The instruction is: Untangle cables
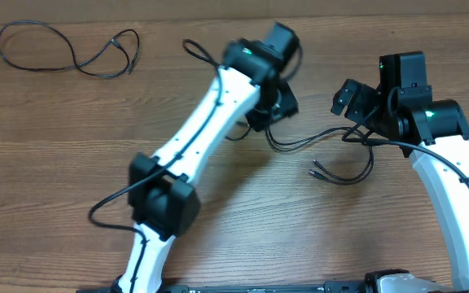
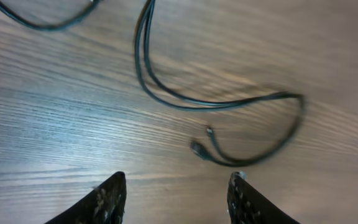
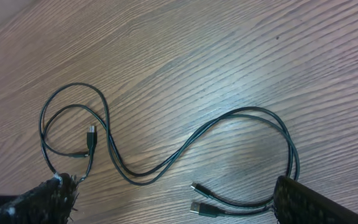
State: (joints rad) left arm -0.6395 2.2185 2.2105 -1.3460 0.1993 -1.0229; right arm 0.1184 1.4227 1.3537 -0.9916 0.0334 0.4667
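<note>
One thin black cable [image 1: 76, 65] lies by itself at the far left of the table. Two other black cables [image 1: 300, 145] run side by side between my arms, with plug ends [image 1: 316, 171] lying near the right arm. My left gripper [image 1: 271, 110] is open and empty above the pair's left part; in the left wrist view its fingers [image 2: 176, 190] hang apart over bare wood below the pair [image 2: 166, 99]. My right gripper [image 1: 347, 99] is open and empty; in the right wrist view its fingers [image 3: 173, 196] straddle the paired cables [image 3: 166, 165] and two plugs [image 3: 201, 200].
The wooden table [image 1: 55, 179] spreads to the left and front. The left arm [image 1: 194, 138] reaches diagonally across the middle. A loop of black cord [image 1: 194, 50] shows behind the left wrist. The robot base [image 1: 300, 286] is at the front edge.
</note>
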